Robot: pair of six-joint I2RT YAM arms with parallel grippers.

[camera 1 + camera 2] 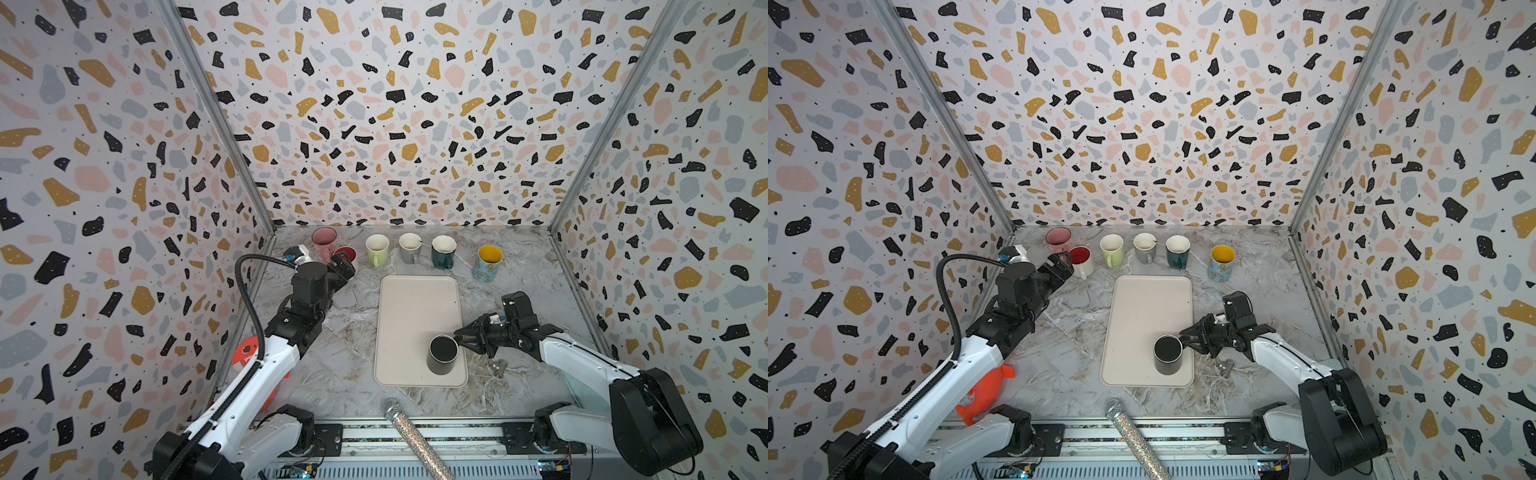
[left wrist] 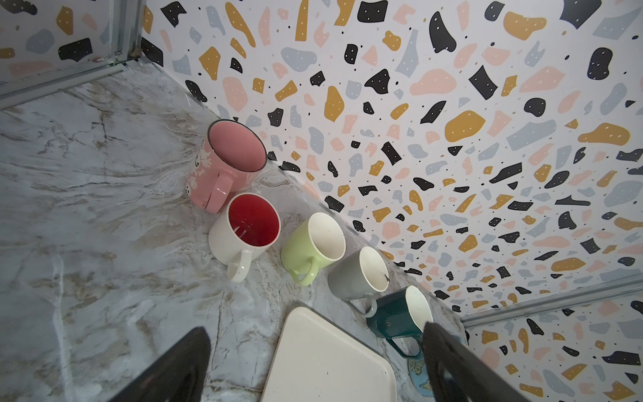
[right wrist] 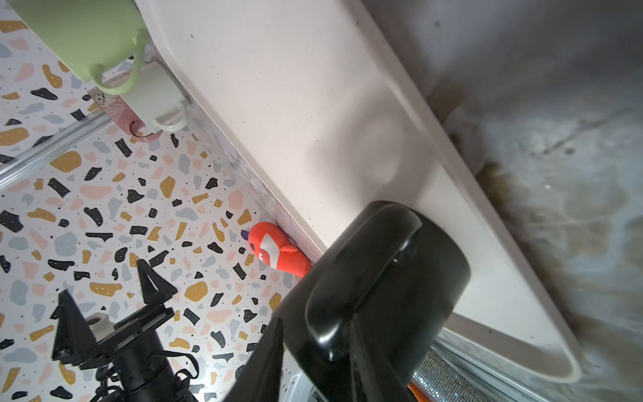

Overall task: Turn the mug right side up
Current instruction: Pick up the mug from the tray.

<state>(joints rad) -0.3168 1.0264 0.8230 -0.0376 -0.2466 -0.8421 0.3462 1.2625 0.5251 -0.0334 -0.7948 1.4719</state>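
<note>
Glossy black cylindrical ceramic mug (image 1: 442, 355) standing on cream rectangular plastic tray (image 1: 415, 299), near-right corner. Right gripper (image 1: 459, 337) straddling mug's handle (image 3: 362, 278); clamped or not, cannot tell. Advice: seating handle deep before lifting, rolling wrist slowly. Left gripper (image 1: 344, 266) hanging spread, empty.

Seven mugs in a top view. Six stand across the upper middle: pink mug (image 1: 1058, 240), white mug with red inside (image 1: 1080, 259), light green mug (image 1: 1111, 249), grey mug (image 1: 1145, 247), dark teal mug (image 1: 1177, 251), blue patterned mug with yellow inside (image 1: 1222, 262). One black mug (image 1: 1167, 355) is at lower centre. One cream rectangular tray (image 1: 1148, 307). One orange plush fish (image 1: 986, 388). One glittery silver microphone (image 1: 1136, 436).
</note>
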